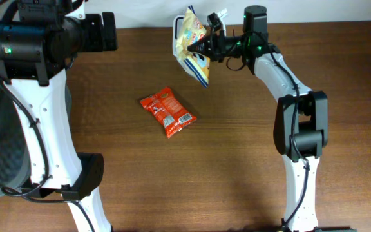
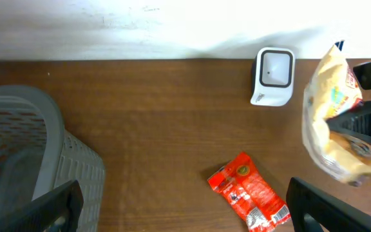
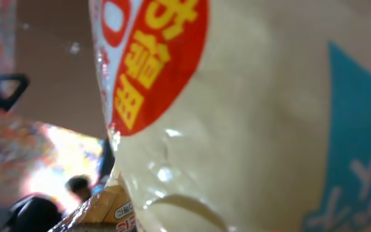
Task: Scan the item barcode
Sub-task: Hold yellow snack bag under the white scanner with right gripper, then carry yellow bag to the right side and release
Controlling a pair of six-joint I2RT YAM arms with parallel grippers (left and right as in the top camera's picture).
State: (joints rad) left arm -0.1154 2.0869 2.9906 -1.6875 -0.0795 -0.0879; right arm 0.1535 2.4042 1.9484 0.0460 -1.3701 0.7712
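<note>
Snack bag [image 1: 192,40] pinched in the right gripper [image 1: 201,46], just beside the scanner [image 2: 274,76].

The right gripper's jaws are pressed together on the bag's edge. The left gripper [image 2: 185,212] stands spread wide and holds nothing, well apart from the scanner. Only the left wrist view shows the white scanner clearly; from overhead the bag covers most of it. The right wrist view is filled by the bag's yellow foil and a red label. A red packet [image 1: 167,111] lies flat on the table near the scanner.
</note>
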